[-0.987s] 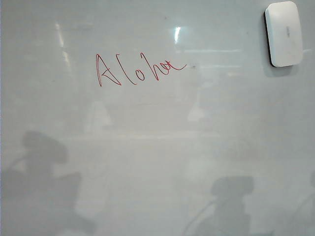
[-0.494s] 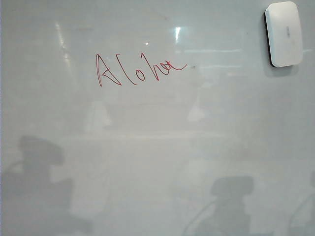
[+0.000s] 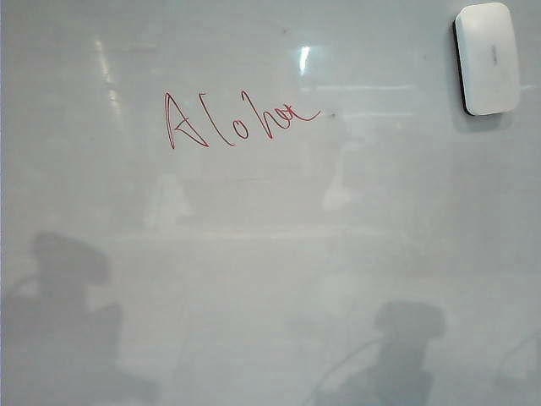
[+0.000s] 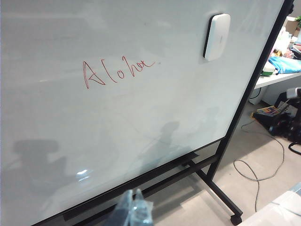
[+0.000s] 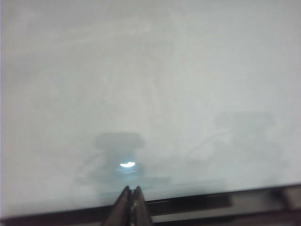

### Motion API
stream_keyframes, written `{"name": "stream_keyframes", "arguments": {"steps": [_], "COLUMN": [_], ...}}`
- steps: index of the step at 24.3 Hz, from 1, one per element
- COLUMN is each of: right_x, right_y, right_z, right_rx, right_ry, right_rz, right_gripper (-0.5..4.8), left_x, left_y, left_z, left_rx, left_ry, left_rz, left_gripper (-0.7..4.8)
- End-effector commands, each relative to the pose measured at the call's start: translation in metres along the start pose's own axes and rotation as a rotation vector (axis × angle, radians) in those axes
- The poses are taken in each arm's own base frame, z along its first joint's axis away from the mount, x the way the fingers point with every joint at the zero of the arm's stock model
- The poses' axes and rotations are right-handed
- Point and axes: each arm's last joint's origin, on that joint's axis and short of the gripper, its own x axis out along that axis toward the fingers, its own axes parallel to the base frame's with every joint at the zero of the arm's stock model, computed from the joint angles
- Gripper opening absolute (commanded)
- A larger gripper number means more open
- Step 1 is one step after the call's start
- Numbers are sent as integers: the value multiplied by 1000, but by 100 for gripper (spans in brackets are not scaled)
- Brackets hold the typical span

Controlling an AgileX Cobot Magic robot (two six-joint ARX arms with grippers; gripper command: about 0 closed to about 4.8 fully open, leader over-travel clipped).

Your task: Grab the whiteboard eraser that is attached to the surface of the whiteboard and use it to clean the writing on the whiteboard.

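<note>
Currently, the large glossy pale grey-white whiteboard (image 3: 270,254) fills the exterior view, and neither arm appears there directly; only soft grey shadows fall across its lower part. The small white rounded-rectangle whiteboard eraser (image 3: 487,57), with a dark edge along its underside, is attached to the board surface at the upper right corner of the exterior view. The thin red cursive writing (image 3: 241,120), reading "Aloha", sits in the upper middle-left area, well apart from the eraser and level with its lower half. None of the lettering is smeared.

In the left wrist view the whiteboard (image 4: 117,141) stands in a black frame on a wheeled stand (image 4: 221,193). The eraser (image 4: 217,36) and the writing (image 4: 117,72) are both visible. The left gripper (image 4: 133,209) shows only as translucent fingertips at the frame edge, below the board's lower rail and clear of the surface; the tips lie close together and hold nothing.

In the right wrist view the right gripper (image 5: 131,202) points at the bare lower part of the board (image 5: 150,84), near its dark bottom rail. Its fingers are pressed together, with nothing between them.
</note>
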Motion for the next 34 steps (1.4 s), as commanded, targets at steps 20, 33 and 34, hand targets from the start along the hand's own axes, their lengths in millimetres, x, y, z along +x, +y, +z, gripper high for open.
{"name": "stream_keyframes", "arguments": {"steps": [20,33,34], "right_x": [-194,31,39], "right_y": [73,52,48], "right_z": [360,249,228], "right_rx": [-266,-273,-274], "right_ry": [-790,-137,-155], "right_rz": [-208,-137,-107], "right_gripper": [-1,-1,-1], "left_x": [0,0,0], "left_y": [0,0,0], "left_z": [2,4,4], "left_rx": [16,-9,-21], "left_ry": [-16,-30,-29], "left_rz": [-2,-11,-11], "left_gripper": [-4,-4,-4]}}
